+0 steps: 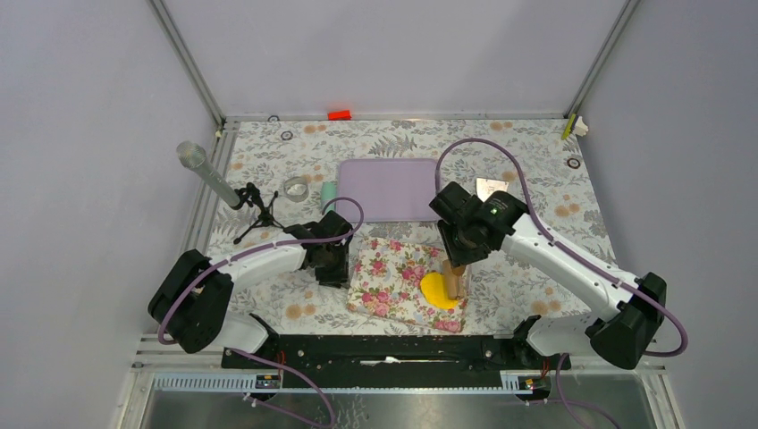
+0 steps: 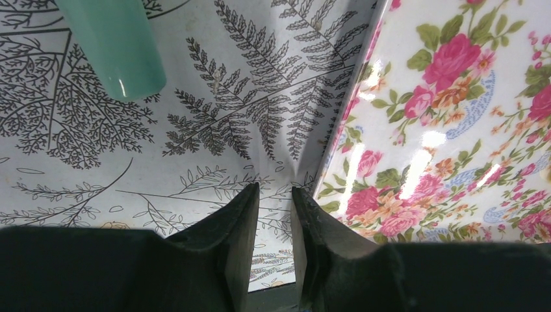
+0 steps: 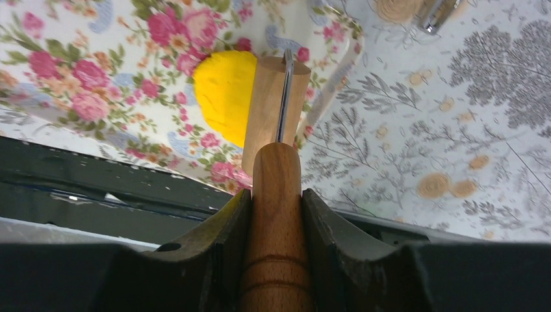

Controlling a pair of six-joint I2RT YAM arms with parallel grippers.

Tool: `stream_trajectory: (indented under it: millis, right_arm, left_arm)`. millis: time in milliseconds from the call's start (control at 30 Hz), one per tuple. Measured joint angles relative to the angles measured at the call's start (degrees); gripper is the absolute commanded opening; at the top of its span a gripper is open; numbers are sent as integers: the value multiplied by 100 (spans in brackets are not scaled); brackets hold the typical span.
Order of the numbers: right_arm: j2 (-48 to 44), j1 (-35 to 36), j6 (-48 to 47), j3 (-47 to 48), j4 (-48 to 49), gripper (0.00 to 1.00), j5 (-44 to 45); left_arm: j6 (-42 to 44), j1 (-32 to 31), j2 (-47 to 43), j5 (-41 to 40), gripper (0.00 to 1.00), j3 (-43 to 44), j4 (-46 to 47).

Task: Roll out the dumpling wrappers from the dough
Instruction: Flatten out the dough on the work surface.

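A flattened lump of yellow dough (image 1: 433, 289) (image 3: 224, 91) lies near the right edge of the floral mat (image 1: 389, 277) (image 3: 97, 78). A wooden roller (image 1: 456, 281) (image 3: 273, 97) rests against the dough's right side. My right gripper (image 1: 456, 259) (image 3: 276, 192) is shut on the roller's handle. My left gripper (image 1: 332, 268) (image 2: 275, 188) hovers low over the tablecloth just off the mat's left edge (image 2: 455, 130). Its jaws stand a little apart with nothing between them. No dumpling wrappers are in view.
A purple board (image 1: 389, 188) lies behind the mat, with a teal cylinder (image 1: 329, 190) (image 2: 117, 52) and a clear ring (image 1: 296, 188) to its left. A microphone on a tripod (image 1: 214, 179) stands at far left. A metal tool (image 1: 490, 188) lies at back right. A black rail (image 1: 384, 349) runs along the front.
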Motion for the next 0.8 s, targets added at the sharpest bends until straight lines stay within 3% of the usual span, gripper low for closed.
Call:
stream_trajectory:
  millis: [233, 800]
  right_arm:
    - [133, 0, -63, 251, -450, 0, 304]
    - [-258, -103, -98, -68, -184, 0, 647]
  left_arm:
    - [0, 0, 0, 0, 30, 2, -2]
    - [61, -354, -520, -479, 40, 463, -479]
